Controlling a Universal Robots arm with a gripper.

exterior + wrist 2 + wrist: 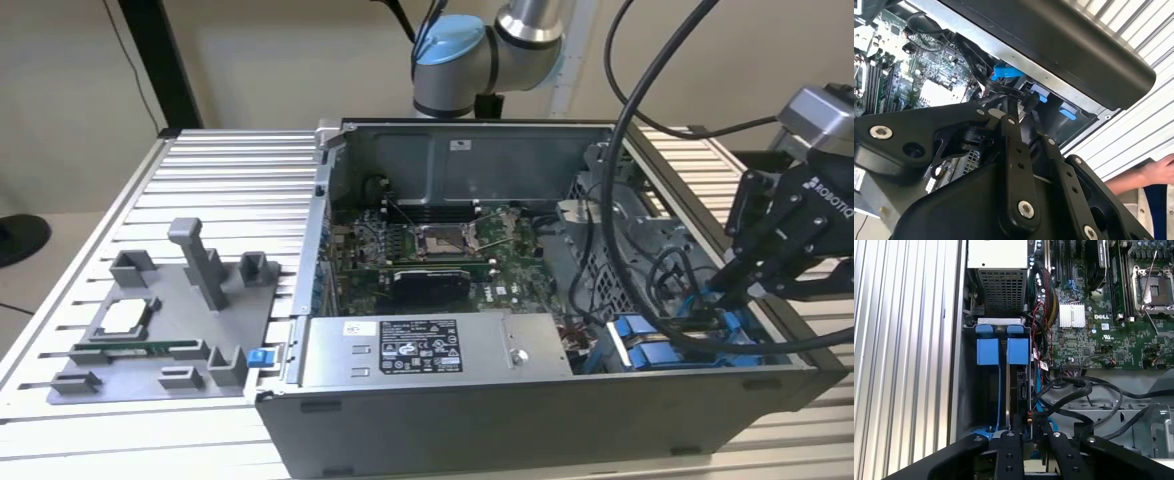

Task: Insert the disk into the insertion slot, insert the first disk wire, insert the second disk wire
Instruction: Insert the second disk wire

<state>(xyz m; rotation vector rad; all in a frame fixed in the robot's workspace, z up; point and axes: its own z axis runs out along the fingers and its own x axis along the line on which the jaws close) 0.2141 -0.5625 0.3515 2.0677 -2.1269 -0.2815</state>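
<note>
The black two-finger gripper (1029, 427) hangs over the grey metal drive bay with bright blue plastic tabs (988, 351). Its fingers (1006, 450) are drawn close together, pinching the plug of a black disk wire (1074, 382). The flat silver-grey disk in its blue carrier frame (1019, 390) stands on edge inside that bay.

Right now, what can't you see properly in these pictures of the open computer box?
Grey metal drive bay with blue plastic tabs, first wrist view: deep shadow hides whether the silver-grey hard disk sits inside.
Same bay, exterior view: thick black cables and the black pincer cross in front.
Person's hand, second wrist view: cut off by the picture's edge.
</note>
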